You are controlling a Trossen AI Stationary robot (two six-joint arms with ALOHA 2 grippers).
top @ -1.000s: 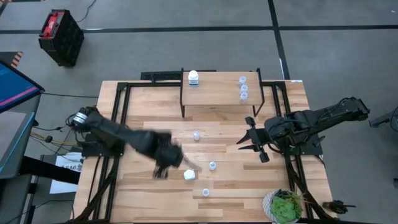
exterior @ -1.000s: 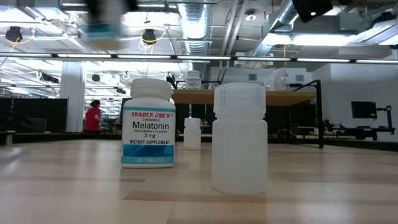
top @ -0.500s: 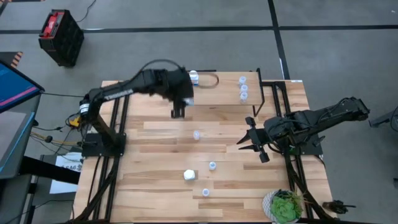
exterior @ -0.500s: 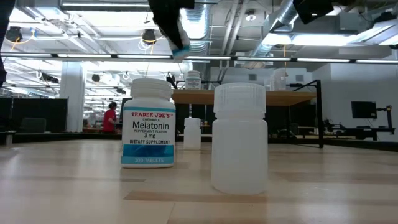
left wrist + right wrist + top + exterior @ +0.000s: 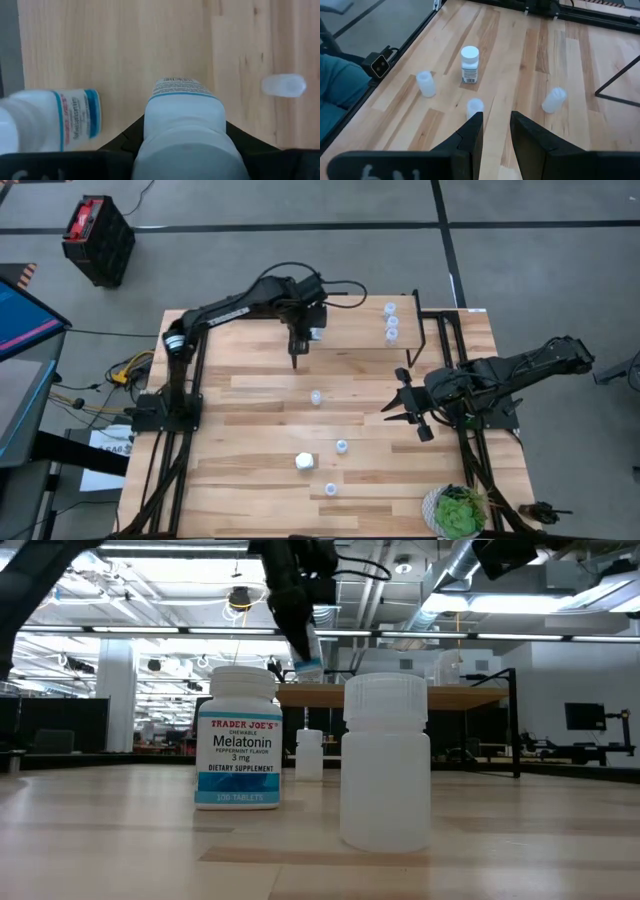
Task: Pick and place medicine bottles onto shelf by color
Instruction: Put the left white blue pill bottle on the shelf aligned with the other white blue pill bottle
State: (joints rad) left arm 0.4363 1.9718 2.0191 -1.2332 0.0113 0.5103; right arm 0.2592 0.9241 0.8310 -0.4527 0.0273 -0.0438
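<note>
The left gripper (image 5: 312,332) is closed on a white bottle (image 5: 184,131) with a blue band and a barcode on its label, its dark fingers (image 5: 125,137) pressing both sides. In the high view it hangs over the left end of the shelf (image 5: 350,315). Just beside the held bottle a second white bottle (image 5: 47,120) with a blue-edged label is in view on the shelf; its print is too blurred to read.

At the shelf's right end stand three pale translucent bottles (image 5: 391,322) in a short row.

On the table (image 5: 240,430) stands a white bottle (image 5: 238,738), upright, labelled "TRADER JOE'S Melatonin, 3 mg, DIETARY SUPPLEMENT, 100 TABLETS". Near it stand translucent bottles, unlabelled: one (image 5: 386,762) upright close to the low camera, another (image 5: 316,396) between shelf and white bottle, a third also upright.

The right gripper (image 5: 405,405) waits over the table's right side, jaws partly open and holding nothing.

A potted plant (image 5: 458,511) sits at the table's near right corner.
</note>
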